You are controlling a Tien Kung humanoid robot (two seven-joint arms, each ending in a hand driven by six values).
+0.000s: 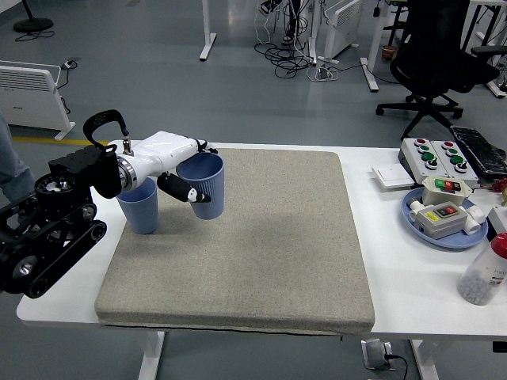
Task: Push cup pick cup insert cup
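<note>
Holding a blue ribbed cup (203,186) above the grey mat (238,237), the left hand (170,162) comes in from the left on a black arm (47,233), white shell on top, dark fingers (181,190) clamped around the cup's side near the rim. Cup tilts slightly, open end up, bottom looks clear of the mat. Second blue cup (139,206) stands upright just left of it, at the mat's left edge, partly hidden behind the wrist; the two cups are close, cannot tell if they touch. Held cup sits higher than the standing one. Mat covers most of the white tabletop (412,261). Well apart on the right side: blue tray (447,237) with a white button box, another button box (436,156) behind it, a white switch plate (394,176), a clear bottle (485,271) with red cap at the right edge. Black office chair (444,55) on the floor beyond. Person's leg in jeans (9,170) at far left edge, hands not seen. White heater (32,95) on the floor, upper left.
</note>
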